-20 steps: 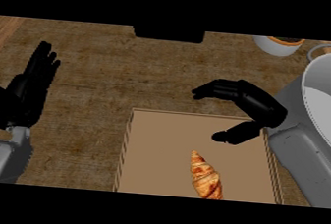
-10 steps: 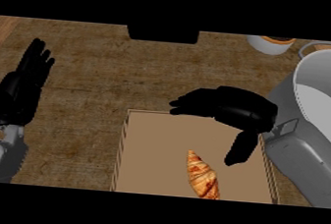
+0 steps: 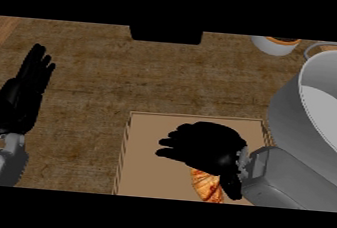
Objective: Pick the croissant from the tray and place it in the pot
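Observation:
The croissant [image 3: 207,187] lies on the brown tray [image 3: 149,134] near the lower edge of the head view. Only its lower end shows. My right hand [image 3: 206,150] hovers palm-down over its upper part and hides it. The fingers reach left past the pastry, and the thumb [image 3: 232,187] hangs down beside its right side, so nothing is pinched. The large grey pot [image 3: 321,115] stands just right of the tray, its mouth facing up. My left hand [image 3: 21,97] rests open at the left edge, fingers up.
A black object [image 3: 166,34] sits at the counter's back edge. A small white cup [image 3: 275,45] with an orange rim stands behind the pot. My grey right forearm [image 3: 292,183] crosses the tray's right corner.
My right hand has come down and toward me from the tray's far edge, and it now covers the upper half of the croissant. The left hand has barely moved.

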Robot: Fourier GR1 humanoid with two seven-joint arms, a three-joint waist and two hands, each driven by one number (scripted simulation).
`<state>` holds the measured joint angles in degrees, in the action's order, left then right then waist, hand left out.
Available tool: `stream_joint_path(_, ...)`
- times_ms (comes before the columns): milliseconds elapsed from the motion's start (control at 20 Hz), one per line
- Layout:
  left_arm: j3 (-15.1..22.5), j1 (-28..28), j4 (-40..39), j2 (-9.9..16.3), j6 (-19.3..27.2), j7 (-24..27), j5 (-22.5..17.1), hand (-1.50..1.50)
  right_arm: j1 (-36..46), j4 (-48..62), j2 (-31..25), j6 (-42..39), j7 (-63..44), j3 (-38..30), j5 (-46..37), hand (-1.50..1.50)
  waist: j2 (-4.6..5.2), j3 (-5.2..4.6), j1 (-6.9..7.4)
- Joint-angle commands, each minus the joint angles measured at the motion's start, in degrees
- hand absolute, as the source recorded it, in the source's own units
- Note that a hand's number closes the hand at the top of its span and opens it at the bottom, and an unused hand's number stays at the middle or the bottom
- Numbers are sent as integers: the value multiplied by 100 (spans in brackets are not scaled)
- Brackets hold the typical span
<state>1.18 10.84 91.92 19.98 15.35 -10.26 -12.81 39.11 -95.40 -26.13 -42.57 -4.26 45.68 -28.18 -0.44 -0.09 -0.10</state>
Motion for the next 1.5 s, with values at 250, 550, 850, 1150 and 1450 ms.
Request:
stream_joint_path(250,-139,-13,-115,-150,-151,108,212,0,-801,-643,678,-942,-1191,187,-604,-150,37,8,0)
stream_joint_path(550,-73,-152,190,-360,-175,38,391,0,-1198,-353,595,-771,-743,324,-1346,-150,44,10,29)
stream_joint_path(850,-506,-55,105,-141,-526,-44,80,0,-1505,-71,338,47,-576,758,-2303,-150,47,12,50)
stream_joint_path(1150,-365,-96,145,-411,-429,-130,463,0,-1588,165,610,-75,-7,445,-2601,-150,44,10,33)
stream_joint_path(1450,-580,45,331,-316,-557,-364,484,0,-1934,261,690,226,37,380,-3207,-150,42,10,19)
